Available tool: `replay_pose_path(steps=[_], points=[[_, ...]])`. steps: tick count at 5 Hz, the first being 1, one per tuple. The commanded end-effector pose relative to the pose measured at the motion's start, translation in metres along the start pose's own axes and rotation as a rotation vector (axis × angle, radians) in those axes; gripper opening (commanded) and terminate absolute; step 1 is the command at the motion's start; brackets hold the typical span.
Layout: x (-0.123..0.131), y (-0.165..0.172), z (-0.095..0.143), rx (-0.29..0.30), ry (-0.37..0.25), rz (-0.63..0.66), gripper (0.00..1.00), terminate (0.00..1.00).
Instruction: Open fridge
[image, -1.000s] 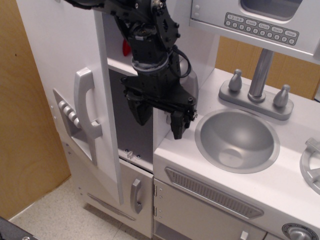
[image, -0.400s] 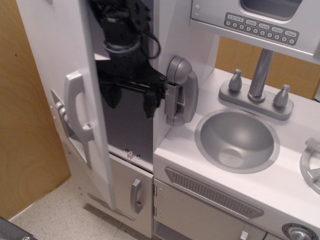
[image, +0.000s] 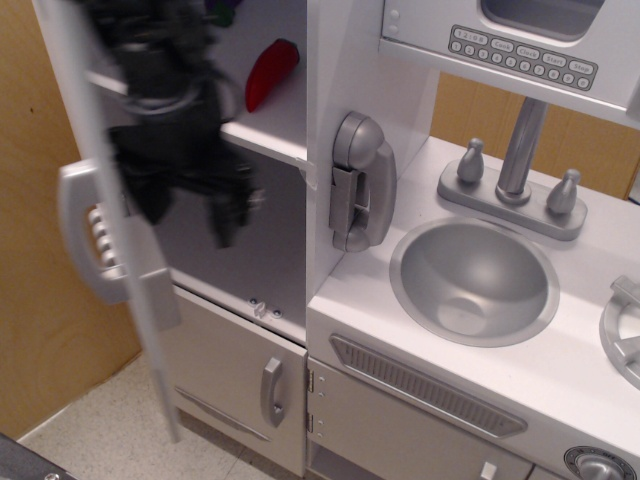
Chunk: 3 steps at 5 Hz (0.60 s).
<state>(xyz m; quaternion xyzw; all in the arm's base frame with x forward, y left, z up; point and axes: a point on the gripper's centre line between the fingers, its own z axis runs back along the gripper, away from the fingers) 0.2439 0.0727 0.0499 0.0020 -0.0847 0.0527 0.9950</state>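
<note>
The fridge (image: 265, 255) is seen at the left of the toy kitchen, its large white door (image: 105, 230) swung wide and viewed nearly edge-on, the curved silver handle (image: 85, 235) facing outward. A white shelf (image: 270, 135) carrying a red item (image: 270, 72) is exposed inside. The black arm is reached down into the opening, blurred by motion. The end effector (image: 190, 205) is held just behind the door; its two fingers appear spread apart and nothing is gripped.
</note>
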Motion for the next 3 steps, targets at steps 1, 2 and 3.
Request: replay_pose_path(steps=[1,2,3], points=[[-0.026,0.066,0.002,0.102,-0.090,-0.052,1.00,0.00],[-0.034,0.096,0.002,0.114,-0.056,-0.054,1.00,0.00],[-0.026,0.114,0.001,0.147,-0.066,-0.026,1.00,1.00]])
